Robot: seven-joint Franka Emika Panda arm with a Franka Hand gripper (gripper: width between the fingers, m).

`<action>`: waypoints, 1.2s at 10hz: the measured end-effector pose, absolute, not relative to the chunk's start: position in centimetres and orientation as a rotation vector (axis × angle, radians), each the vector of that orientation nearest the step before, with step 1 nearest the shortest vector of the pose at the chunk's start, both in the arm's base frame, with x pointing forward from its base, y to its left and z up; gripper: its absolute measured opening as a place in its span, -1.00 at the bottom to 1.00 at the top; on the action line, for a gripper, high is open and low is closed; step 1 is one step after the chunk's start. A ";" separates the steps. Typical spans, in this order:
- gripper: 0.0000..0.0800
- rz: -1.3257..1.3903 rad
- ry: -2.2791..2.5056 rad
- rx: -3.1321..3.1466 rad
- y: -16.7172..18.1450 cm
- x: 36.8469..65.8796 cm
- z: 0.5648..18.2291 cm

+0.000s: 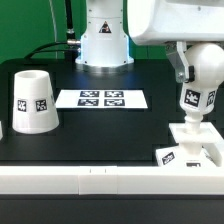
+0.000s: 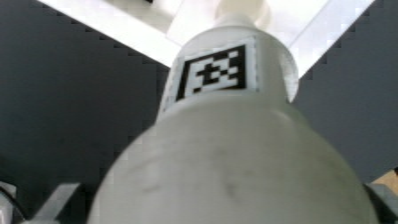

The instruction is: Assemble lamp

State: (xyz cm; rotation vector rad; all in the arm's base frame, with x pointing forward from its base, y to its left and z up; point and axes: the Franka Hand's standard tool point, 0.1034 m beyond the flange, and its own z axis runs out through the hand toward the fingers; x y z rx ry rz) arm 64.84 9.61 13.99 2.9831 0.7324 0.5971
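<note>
Altogether three lamp parts are on show, one of each: one shade [image 1: 35, 100], one bulb [image 1: 193, 98] and one base [image 1: 190, 150]. Alongside them lie one marker board [image 1: 100, 98] carrying four square tags, and one arm [image 1: 170, 25] with one claw [image 1: 198, 68].

The shade stands alone on the black table [image 1: 100, 140] toward the exterior view's left, wide end down, two tags facing the camera, well apart from the other two parts. The marker board lies flat between the shade and the arm's pedestal [image 1: 105, 40].

The base sits near the table's front edge on the exterior view's right, a tag showing on its side. The bulb stands upright on top of it, narrow stem down and touching the base's raised centre, round head up, its tag turned to the camera.

The arm reaches in from the upper right and comes down over the bulb from above. The claw is closed on the bulb's round head, its fingers wide apart; one dark finger [image 1: 180, 63] presses against the head's side, the other is hidden behind it. From the wrist view the bulb [image 2: 214, 150] fills nearly everything, its tag [image 2: 217, 70] visible, the white base [image 2: 222, 12] beyond it.
</note>
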 end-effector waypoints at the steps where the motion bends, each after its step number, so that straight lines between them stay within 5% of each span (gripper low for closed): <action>1: 0.44 0.594 0.738 2.984 9.8 64.7 13.7; 12: 0.44 0.680 0.735 2.963 9.9 64.3 12.7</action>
